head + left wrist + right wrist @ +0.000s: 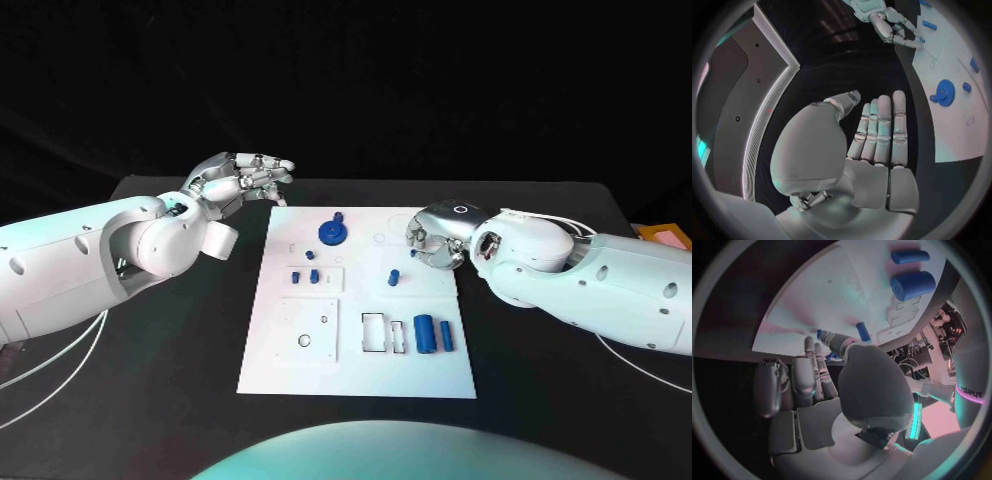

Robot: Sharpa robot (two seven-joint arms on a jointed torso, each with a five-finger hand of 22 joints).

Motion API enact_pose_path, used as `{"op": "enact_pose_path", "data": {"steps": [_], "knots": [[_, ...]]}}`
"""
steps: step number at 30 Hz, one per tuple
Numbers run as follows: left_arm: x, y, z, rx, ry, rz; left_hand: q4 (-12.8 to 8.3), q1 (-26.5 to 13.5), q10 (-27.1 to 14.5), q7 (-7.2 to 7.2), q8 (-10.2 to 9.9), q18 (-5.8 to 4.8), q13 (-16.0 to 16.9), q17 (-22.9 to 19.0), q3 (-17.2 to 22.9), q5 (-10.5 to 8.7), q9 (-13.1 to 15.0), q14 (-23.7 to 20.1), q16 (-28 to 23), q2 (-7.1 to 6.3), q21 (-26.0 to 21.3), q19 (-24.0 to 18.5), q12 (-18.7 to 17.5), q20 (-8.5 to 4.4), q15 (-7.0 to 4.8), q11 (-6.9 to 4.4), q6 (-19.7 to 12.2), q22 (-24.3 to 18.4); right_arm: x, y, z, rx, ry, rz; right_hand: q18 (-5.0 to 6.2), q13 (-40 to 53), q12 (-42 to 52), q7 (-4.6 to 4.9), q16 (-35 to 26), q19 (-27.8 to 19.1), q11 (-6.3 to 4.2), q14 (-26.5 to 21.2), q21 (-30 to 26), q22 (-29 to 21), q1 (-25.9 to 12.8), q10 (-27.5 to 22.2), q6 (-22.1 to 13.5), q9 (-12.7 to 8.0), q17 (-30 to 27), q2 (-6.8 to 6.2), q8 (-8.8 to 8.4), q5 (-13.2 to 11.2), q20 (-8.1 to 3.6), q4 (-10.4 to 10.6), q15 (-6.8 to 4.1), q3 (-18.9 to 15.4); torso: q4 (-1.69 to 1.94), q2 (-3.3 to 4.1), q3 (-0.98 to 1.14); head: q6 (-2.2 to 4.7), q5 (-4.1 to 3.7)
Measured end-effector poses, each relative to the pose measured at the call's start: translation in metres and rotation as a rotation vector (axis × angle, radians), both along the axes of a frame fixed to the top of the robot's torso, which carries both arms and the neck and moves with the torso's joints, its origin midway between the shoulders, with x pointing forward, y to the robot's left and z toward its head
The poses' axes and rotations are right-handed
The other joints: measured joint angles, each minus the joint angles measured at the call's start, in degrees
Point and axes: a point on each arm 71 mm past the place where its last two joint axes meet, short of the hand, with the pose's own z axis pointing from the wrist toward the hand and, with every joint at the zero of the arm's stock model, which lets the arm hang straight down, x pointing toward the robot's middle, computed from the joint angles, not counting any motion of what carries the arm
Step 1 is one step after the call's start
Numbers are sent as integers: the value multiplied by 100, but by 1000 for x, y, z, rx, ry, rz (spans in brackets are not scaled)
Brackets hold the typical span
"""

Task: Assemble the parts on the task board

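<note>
1. Task board (289, 375) lies flat mid-desk (144, 410). Near end: large blue cylinder (424, 333) lying beside a slimmer blue rod (449, 335), right of the cut-out slots.
2. Mid-board: small blue pegs (304, 274); one blue peg (392, 277) stands just beside the right hand.
3. Right hand (433, 240) hovers over the board's right edge, fingers apart, holding nothing.
4. Far end: blue gear (333, 232).
5. Left hand (242, 180) raised off the board's far left corner, fingers straight, empty.
</note>
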Motion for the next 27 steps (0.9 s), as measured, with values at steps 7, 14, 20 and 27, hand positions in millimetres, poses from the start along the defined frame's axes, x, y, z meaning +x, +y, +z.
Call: {"op": "enact_pose_path", "data": {"steps": [7,14,20,27], "knots": [[0,0,0,-2,1,1,-16,0,0,0,-21,-1,-6,-5,-16,0,-9,0,0,0,-22,0,-26,0,0,0,0,-16,2,-1,-5,-14,6,-10,1,-18,0,-11,28,20,-12,0,63,0,31,51,27,0,27,31,0,0,-21,-30,0,30,2,-4,2,-5,4],[0,-1,0,-3,1,1,-31,0,-22,71,-81,-3,-16,-16,-31,0,-28,0,0,0,-45,22,-48,22,0,21,-72,-34,4,1,-6,-17,5,-11,1,-25,-11,-9,57,61,-30,0,90,0,54,111,66,0,52,54,13,0,-20,-46,0,47,2,-7,4,-12,7],[0,-1,0,-3,1,2,-31,0,-21,71,-81,-3,-23,-16,-31,0,-32,0,0,0,-45,22,-71,22,0,21,-72,-34,4,2,-7,-15,2,-12,-90,-39,-19,-39,84,61,-40,20,151,-1,32,162,96,0,96,75,29,0,-20,-62,-21,62,2,-7,8,-21,15],[0,0,0,-3,1,3,-31,0,-21,70,-81,-4,-22,-19,-31,0,-37,13,0,0,-66,35,-72,34,13,21,-97,-39,3,2,-8,-8,-1,-13,-90,-62,-14,-42,129,81,-52,20,201,-1,21,195,140,5,135,85,28,0,-41,-62,-20,62,1,-4,6,-43,22]]}}
